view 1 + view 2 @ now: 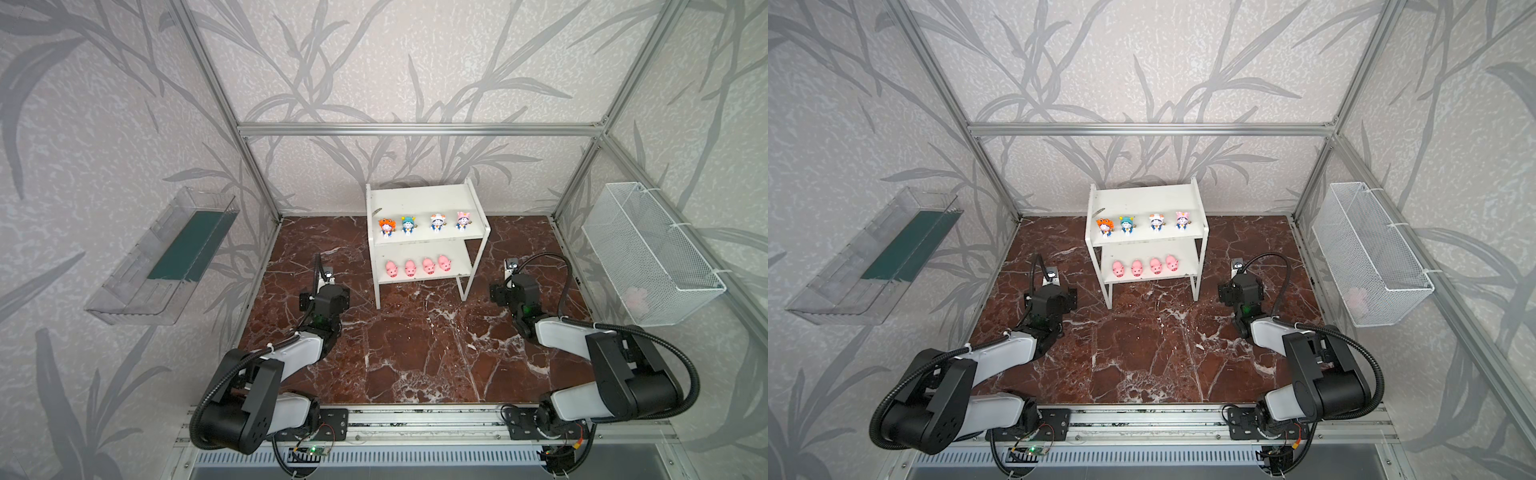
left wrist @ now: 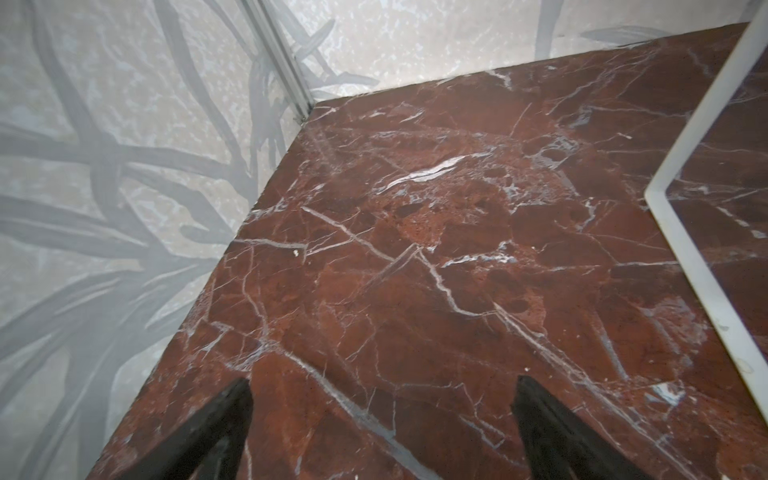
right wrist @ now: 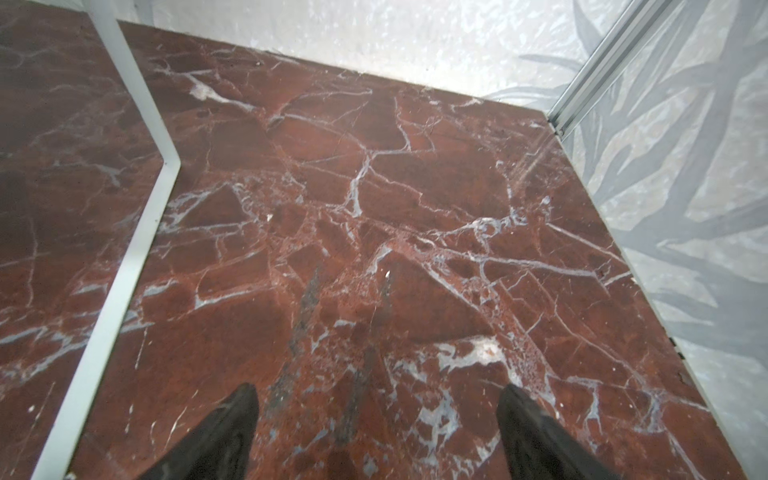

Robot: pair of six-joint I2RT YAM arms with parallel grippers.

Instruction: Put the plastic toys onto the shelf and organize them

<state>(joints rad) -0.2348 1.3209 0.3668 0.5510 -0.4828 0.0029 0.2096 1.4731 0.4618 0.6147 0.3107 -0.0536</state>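
Note:
The white two-tier shelf (image 1: 419, 199) (image 1: 1142, 199) stands at the back middle of the marble tabletop. Several plastic toys stand in a row on its upper board, from an orange-capped figurine (image 1: 386, 227) to a pink-capped one (image 1: 462, 220). A row of pink pigs (image 1: 391, 269) (image 1: 1118, 269) fills the lower board. My left gripper (image 2: 382, 384) is open over bare marble, left of the shelf, whose white leg (image 2: 706, 124) shows in the left wrist view. My right gripper (image 3: 376, 390) is open and empty on the shelf's right, beside another leg (image 3: 137, 208).
A clear plastic tray with a green base (image 1: 166, 257) hangs on the left wall. A white wire mesh basket (image 1: 648, 249) hangs on the right wall with something pale pink (image 1: 636, 297) inside. Aluminium frame posts mark the back corners.

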